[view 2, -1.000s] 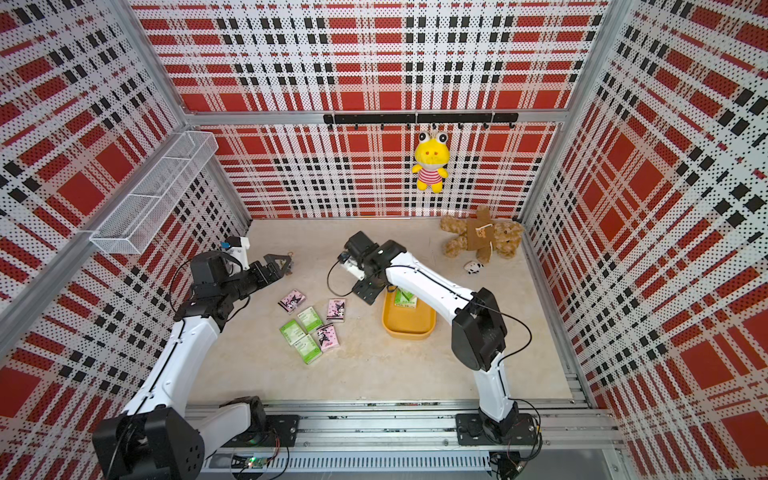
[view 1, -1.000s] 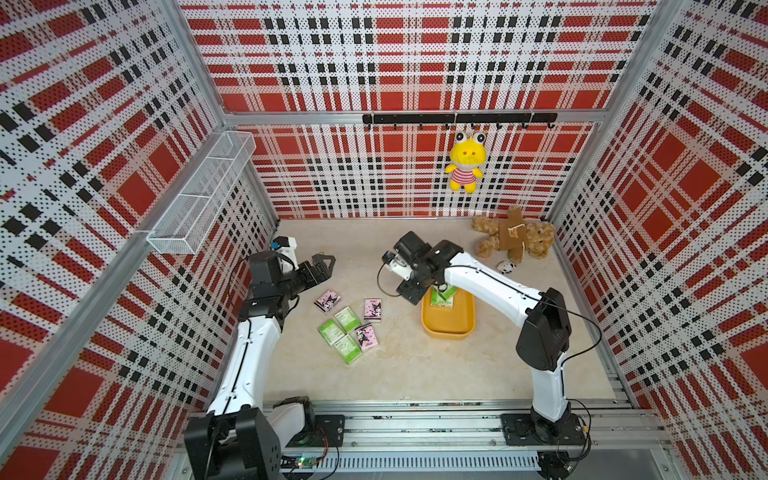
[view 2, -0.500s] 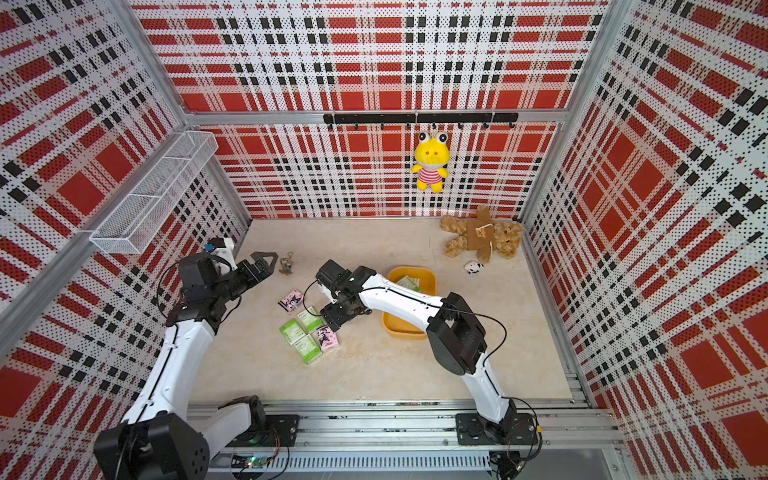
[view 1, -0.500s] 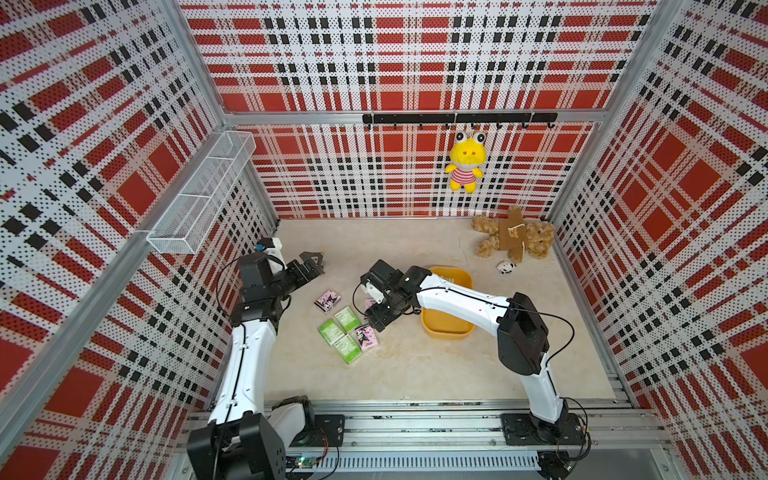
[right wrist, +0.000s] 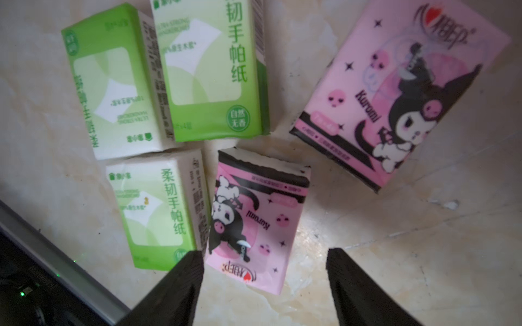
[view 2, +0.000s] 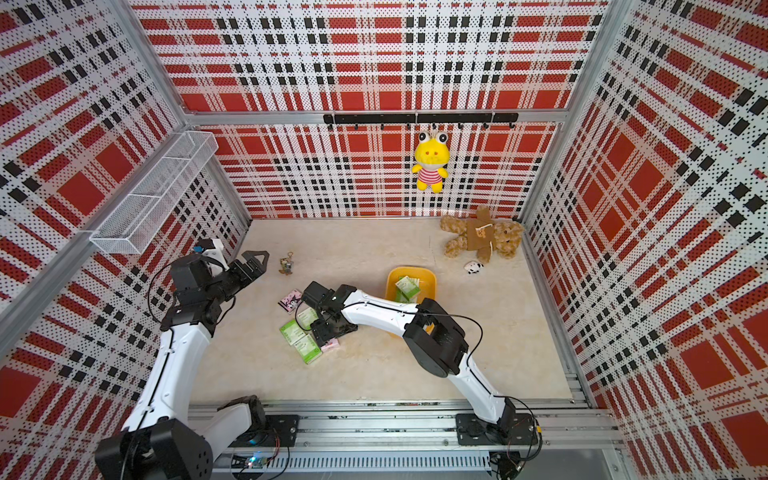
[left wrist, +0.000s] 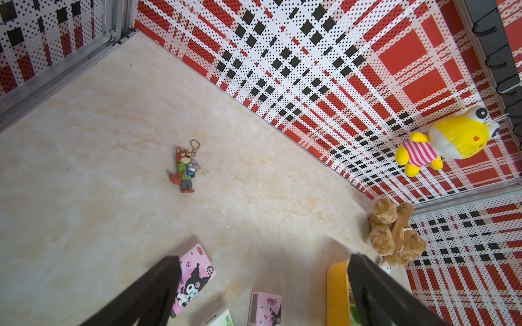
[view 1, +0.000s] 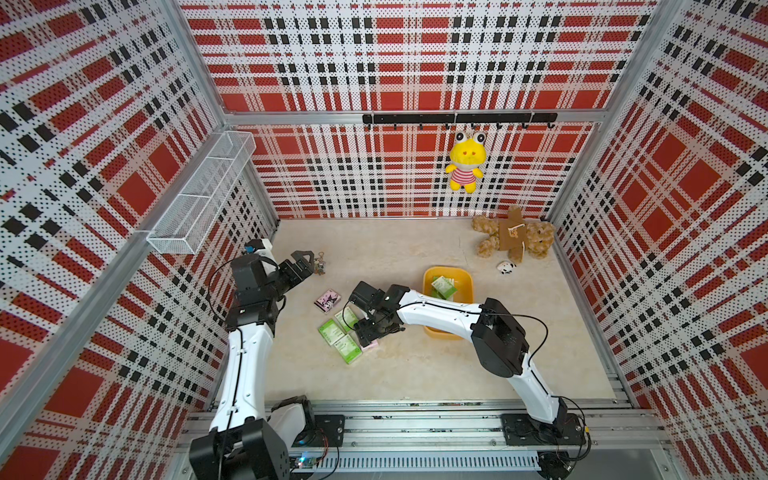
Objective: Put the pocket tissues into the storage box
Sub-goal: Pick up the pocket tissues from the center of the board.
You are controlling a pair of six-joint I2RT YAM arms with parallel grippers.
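Note:
The yellow storage box (view 1: 466,277) stands right of the middle, with green pocket tissues (view 1: 444,286) inside. More pocket tissues lie to its left: three pink packs (view 1: 328,300) and three green ones (view 1: 332,331). My right gripper (view 1: 374,329) hangs low over this cluster, open. In the right wrist view a pink pack (right wrist: 254,223) lies on the table ahead of the right gripper (right wrist: 264,271), partly between the fingertips, untouched. Three green packs (right wrist: 152,214) and another pink pack (right wrist: 395,96) lie beside it. My left gripper (view 1: 305,259) is open near the left wall, empty (left wrist: 265,271).
A keychain charm (view 1: 319,264) lies just off the left gripper's tips. A teddy bear (view 1: 515,237) and a small white toy (view 1: 506,268) lie at the back right. A yellow plush (view 1: 465,162) hangs on the back wall, and a wire basket (view 1: 199,195) on the left wall.
My right gripper has swung left from above the storage box and come down over the packs on the table. The left gripper has drawn back slightly towards the left wall.

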